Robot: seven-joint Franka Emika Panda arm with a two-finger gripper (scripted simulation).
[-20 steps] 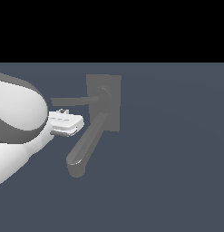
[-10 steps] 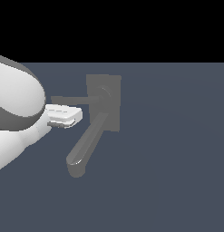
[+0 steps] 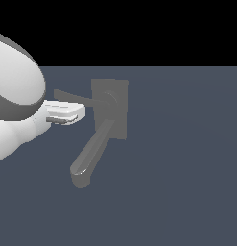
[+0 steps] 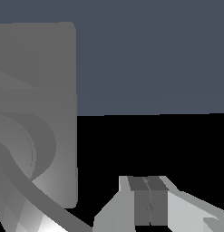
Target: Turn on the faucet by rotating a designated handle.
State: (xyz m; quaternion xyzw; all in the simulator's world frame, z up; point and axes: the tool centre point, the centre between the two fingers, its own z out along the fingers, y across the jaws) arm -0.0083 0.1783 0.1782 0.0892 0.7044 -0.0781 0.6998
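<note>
The matte grey faucet has a rectangular base plate [image 3: 110, 109] and a thick round spout [image 3: 91, 153] that runs down toward the exterior view's left and ends in a downturned tip. The handle [image 3: 74, 96] is a thin tapering lever jutting from the hub toward the exterior view's left, its tip slightly raised. My gripper [image 3: 80, 113] is shut and empty. It sits just under the handle, close to or touching it, and left of the plate. In the wrist view the shut fingertips [image 4: 145, 201] sit beside the plate [image 4: 36, 72].
The faucet stands on a flat dark blue-grey floor [image 3: 187, 168]. My bulky white arm [image 3: 14, 96] fills the exterior view's left edge. Nothing else is in view.
My gripper has moved up and slightly toward the exterior view's left. The handle's tip has swung upward with it. The spout and plate have not moved.
</note>
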